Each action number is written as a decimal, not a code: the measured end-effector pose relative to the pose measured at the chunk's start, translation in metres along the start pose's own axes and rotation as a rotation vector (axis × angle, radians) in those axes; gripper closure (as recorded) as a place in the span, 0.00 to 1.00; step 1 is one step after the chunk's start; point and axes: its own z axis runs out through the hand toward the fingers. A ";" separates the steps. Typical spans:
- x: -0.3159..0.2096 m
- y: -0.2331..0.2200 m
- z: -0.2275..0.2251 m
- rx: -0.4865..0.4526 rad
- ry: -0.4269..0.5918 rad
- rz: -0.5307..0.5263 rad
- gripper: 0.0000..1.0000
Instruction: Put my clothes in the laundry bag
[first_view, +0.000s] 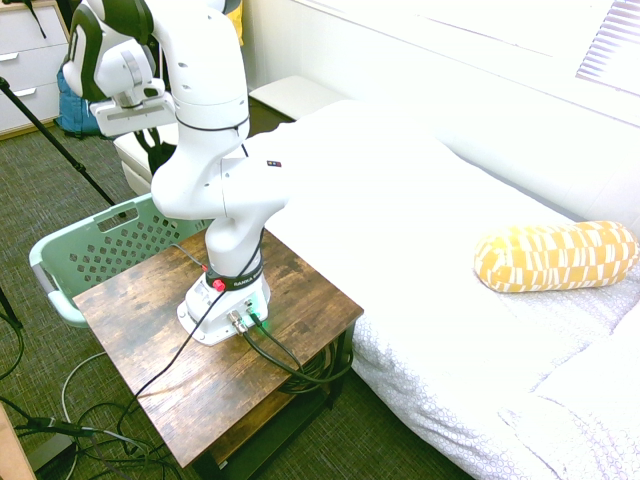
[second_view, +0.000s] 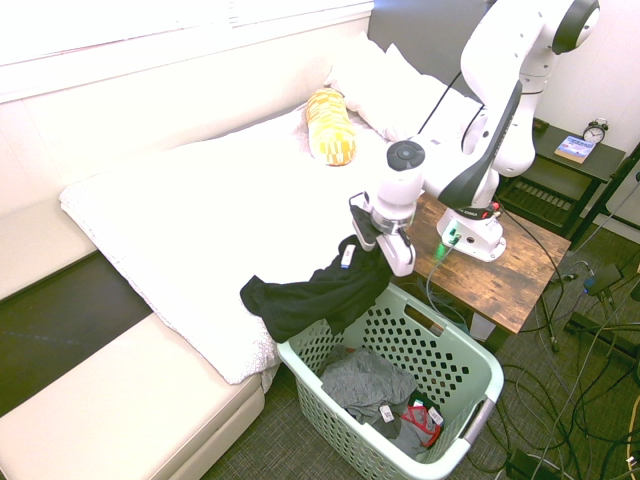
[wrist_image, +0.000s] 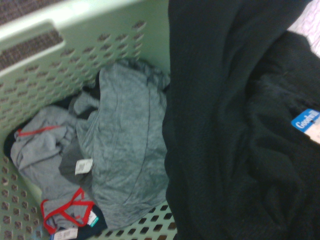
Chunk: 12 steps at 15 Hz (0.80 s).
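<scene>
end effector (second_view: 384, 248) gripping black garment (second_view: 318, 292), over laundry basket (second_view: 470, 372)

From the first exterior view the arm (first_view: 200, 120) blocked the gripper completely, and the basket (first_view: 90, 250) sat half hidden behind the table (first_view: 170, 370). The wrist view cut off the shirt (wrist_image: 240, 125).

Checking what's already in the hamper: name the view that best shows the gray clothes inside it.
Wrist view: the gray clothes fill the laundry basket close up. The second exterior view shows them smaller, at the basket's bottom. The first exterior view shows only the basket's outside.
</scene>
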 end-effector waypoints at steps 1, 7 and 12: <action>-0.010 0.001 0.013 -0.012 -0.021 -0.011 1.00; -0.035 -0.017 0.055 -0.060 -0.115 -0.049 0.00; -0.033 -0.017 0.057 -0.066 -0.122 -0.049 0.00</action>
